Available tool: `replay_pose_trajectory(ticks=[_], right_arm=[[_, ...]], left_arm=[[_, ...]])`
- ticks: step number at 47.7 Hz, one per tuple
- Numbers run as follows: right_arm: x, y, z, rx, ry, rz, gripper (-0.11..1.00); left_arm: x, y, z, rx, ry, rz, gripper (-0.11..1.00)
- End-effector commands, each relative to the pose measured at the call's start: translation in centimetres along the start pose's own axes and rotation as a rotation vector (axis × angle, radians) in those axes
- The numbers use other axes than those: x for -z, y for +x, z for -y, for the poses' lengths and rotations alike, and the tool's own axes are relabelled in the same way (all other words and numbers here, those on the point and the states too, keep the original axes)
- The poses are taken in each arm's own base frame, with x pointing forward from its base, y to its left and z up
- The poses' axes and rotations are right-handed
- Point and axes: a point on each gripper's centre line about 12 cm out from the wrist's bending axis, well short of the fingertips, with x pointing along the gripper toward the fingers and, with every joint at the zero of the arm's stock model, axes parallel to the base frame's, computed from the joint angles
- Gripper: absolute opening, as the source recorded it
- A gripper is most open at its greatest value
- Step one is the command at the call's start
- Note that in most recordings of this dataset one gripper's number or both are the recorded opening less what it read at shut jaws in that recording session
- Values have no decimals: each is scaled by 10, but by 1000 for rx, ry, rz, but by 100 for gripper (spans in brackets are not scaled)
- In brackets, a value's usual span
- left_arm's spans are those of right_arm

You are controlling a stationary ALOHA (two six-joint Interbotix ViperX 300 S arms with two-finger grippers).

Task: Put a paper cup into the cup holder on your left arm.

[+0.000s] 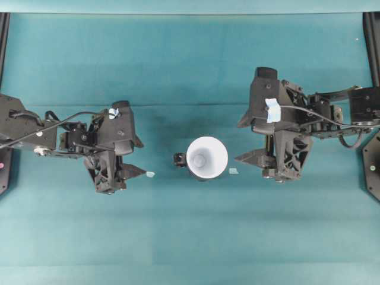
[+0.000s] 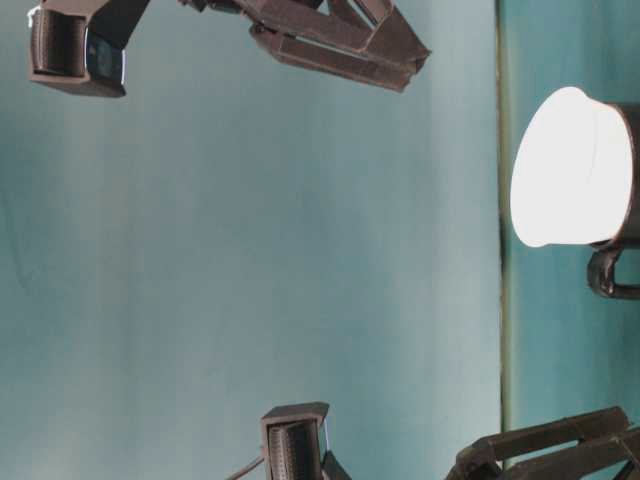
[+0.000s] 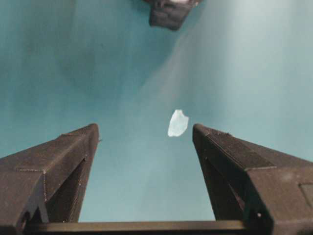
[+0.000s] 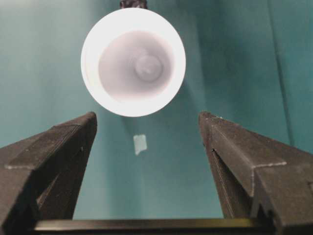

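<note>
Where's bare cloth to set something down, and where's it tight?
Free: the wide strips above and below the arms. Tight: the middle row, where the paper cup sits in the cup holder between the open left gripper and open right gripper, tape scraps beside.

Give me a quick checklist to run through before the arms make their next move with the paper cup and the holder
1. Paper cup seated in the cup holder: ok, it sits in the holder, rim up.
2. Holder upright on the table: ok.
3. Left gripper open and empty: ok.
4. Right gripper open, clear of the cup: ok.
5. Small paper scraps on the table, clear of the cup: ok.
6. Cup pushed fully down: cannot tell.
</note>
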Motion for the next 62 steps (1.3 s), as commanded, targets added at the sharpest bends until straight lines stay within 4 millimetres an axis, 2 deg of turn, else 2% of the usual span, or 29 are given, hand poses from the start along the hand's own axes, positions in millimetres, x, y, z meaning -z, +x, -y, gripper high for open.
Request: replay_pose_trajectory(ticks=[1,19,34,50,62], right_arm=[[-3,-8,-3,-10,-7,30,88],[33,-9,-5,-19,-21,-11,88],[36,-1,-5,-22,-19,34,88],[52,7,-5,-27,16,31,88],[54,9,-9,-38,40,43,88]], left_arm=[[-4,-1,0,1,0,15,81],[-6,-1,1,2,2,20,81],[-5,-1,1,3,3,20,81],[-2,-1,4,10,10,14,81],[0,-2,8,18,18,6,81]])
